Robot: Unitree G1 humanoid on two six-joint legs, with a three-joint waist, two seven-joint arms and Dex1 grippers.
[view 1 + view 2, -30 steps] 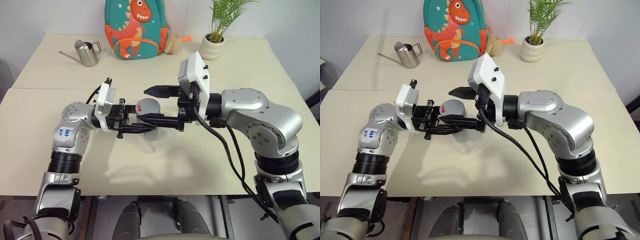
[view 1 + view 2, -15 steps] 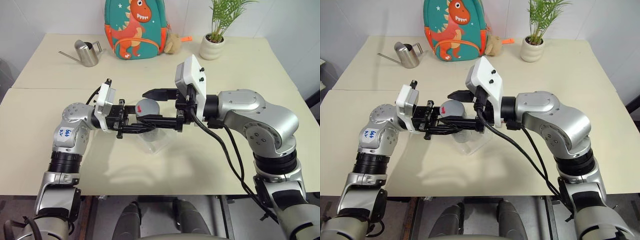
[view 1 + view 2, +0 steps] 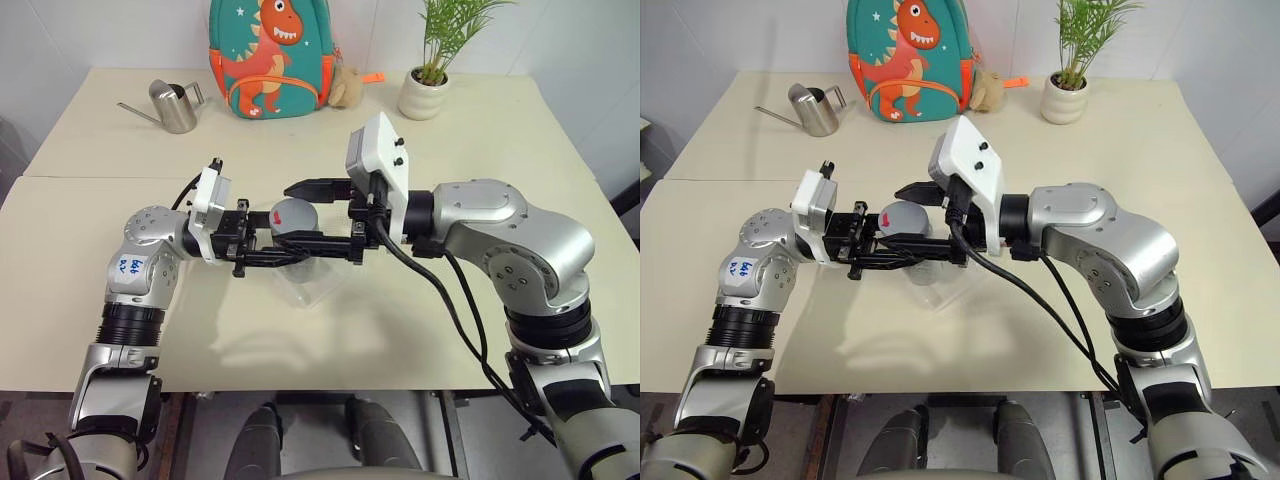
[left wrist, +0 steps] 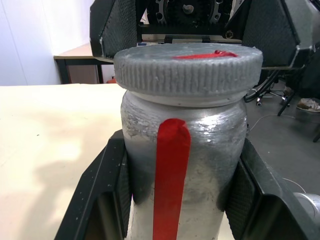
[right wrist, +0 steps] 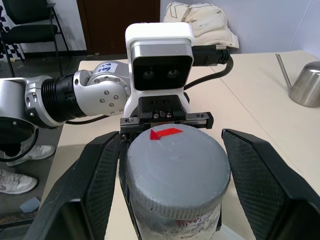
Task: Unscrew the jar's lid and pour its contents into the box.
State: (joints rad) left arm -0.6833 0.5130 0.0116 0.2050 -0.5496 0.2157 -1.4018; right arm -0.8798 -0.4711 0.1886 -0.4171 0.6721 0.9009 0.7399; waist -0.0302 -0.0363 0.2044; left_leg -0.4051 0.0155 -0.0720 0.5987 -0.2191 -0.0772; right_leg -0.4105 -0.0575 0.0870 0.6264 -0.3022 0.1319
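Over the table (image 3: 120, 300), red-striped jar (image 4: 182, 175) in left gripper (image 4: 180, 200)

The small silvery-grey jar with the red stripe (image 4: 182, 175) is cut off below by the left wrist view's edge, and in the head views black gripper fingers hide most of its body. Its contents cannot be made out. The shallow clear plastic box (image 3: 312, 290) lies largely hidden beneath it.

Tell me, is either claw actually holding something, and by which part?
Yes. The left claw clamps the jar around its silvery body, below the lid. The right claw grips the lid, its fingers on either side.
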